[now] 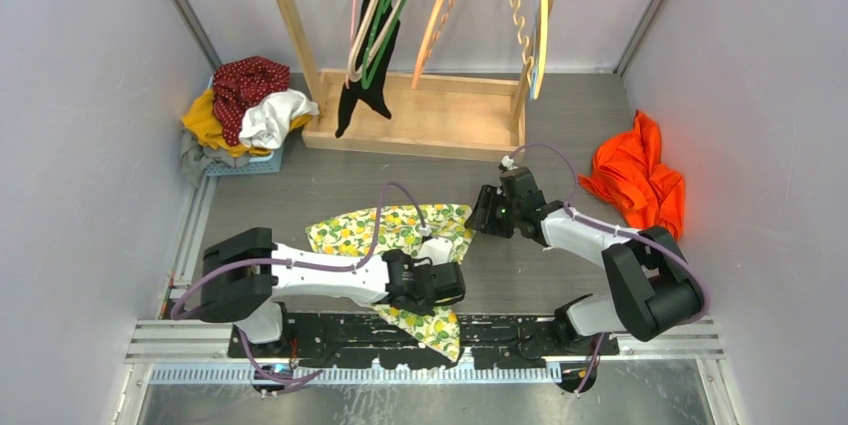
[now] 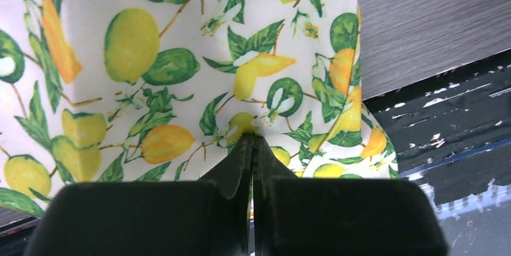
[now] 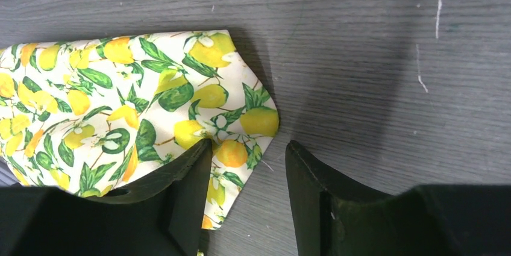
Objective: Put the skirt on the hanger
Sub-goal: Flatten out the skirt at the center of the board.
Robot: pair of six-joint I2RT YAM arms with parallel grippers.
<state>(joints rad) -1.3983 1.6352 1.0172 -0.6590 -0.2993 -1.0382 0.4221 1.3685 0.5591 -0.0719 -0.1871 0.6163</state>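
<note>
The lemon-print skirt point(image 1: 400, 230) lies on the grey table between both arms, and its near end droops over the black front rail. My left gripper point(image 1: 456, 283) is shut over the skirt point(image 2: 181, 57); its closed tips point(image 2: 252, 138) pinch nothing. My right gripper point(image 1: 478, 215) is open and hovers over the skirt's right corner point(image 3: 120, 99). Its left finger is above the cloth and its right finger over bare table, gripper centre point(image 3: 248, 144). Several hangers point(image 1: 385, 5) hang on the wooden rack point(image 1: 420, 120) at the back. One hanger carries a black garment point(image 1: 362, 75).
A blue basket heaped with clothes point(image 1: 240, 110) stands at the back left. An orange garment point(image 1: 638, 177) lies crumpled at the right. The black mounting rail point(image 1: 520, 330) runs along the near edge. Grey walls close in both sides.
</note>
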